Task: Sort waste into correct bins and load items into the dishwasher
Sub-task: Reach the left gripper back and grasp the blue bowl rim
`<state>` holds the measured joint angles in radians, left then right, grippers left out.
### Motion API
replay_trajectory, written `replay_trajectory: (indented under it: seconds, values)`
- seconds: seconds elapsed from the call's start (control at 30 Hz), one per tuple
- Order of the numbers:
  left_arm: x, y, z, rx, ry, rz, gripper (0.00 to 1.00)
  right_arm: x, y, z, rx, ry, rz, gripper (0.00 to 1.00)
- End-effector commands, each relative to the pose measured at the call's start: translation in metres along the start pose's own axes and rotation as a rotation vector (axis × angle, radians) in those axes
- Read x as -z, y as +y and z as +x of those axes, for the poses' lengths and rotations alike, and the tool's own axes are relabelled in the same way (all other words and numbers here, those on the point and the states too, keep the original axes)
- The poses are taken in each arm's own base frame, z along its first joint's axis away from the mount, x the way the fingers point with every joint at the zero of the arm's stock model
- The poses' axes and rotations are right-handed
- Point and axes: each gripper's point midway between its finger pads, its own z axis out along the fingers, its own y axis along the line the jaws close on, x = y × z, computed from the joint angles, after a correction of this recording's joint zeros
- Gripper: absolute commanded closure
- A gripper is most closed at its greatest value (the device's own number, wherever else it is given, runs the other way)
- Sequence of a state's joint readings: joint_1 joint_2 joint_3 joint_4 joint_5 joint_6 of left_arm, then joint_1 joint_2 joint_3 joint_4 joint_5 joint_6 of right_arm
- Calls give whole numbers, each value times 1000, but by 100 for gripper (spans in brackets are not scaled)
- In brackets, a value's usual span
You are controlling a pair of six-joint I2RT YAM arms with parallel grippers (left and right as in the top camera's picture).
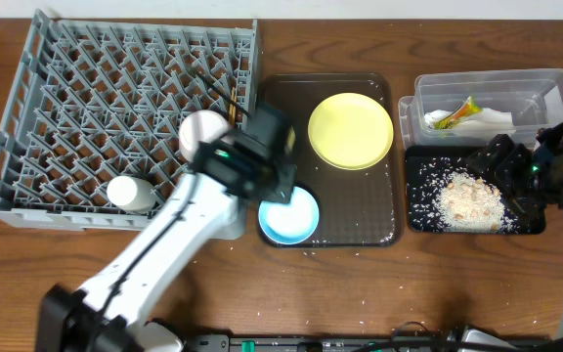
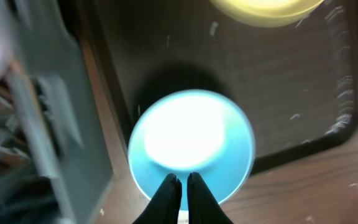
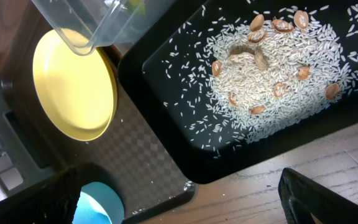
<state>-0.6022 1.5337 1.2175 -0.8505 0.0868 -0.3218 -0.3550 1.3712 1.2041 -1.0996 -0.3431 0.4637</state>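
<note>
Lying just beneath left tool [image 2: 180, 182] — blue bowl [image 2: 191, 134]

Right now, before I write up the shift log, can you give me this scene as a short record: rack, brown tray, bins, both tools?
in dish rack: white bowl, white cup, chopsticks
on brown tray: yellow plate, blue bowl
clear tub: napkin, wrapper
black tray: rice scraps
left tool: shut, tips at the blue bowl's near rim
right tool: open, above the black tray
</note>
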Motion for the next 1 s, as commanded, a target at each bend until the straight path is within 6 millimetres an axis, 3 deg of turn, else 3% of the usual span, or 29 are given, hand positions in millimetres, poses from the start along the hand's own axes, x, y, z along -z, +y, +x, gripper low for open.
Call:
replay_trajectory:
  seconds: [0.0,0.1,0.27,0.37,0.47,0.6,0.67,0.73,0.8,0.97]
  values:
    - [-40,11,22,93,43,-151,92,7,3,-3,-5,-24,-13,1]
    - [-66,-10,27,68,61,-103,92,7,3,-2,-5,-24,-13,1]
    - [-100,-73,27,13,84,119,92,7,3,-3,-4,-24,-13,1]
    - [-115,-94,37,-18,116,177,92,7,3,-3,-5,-24,-13,1]
    - [-111,-116,35,-35,126,272,92,7,3,-3,-4,-24,-13,1]
    - [-80,-146,18,-115,94,405,92,7,3,-2,-5,-24,-13,1]
    - [-63,-148,12,-148,75,407,91,7,3,-3,-4,-24,-13,1]
    - [-46,-143,6,-169,53,392,83,7,3,-3,-4,-24,-13,1]
    - [-33,-124,-1,-145,22,325,63,7,3,-3,-4,-24,-13,1]
    - [-24,-53,-15,-71,-43,42,44,7,3,-3,-4,-24,-13,1]
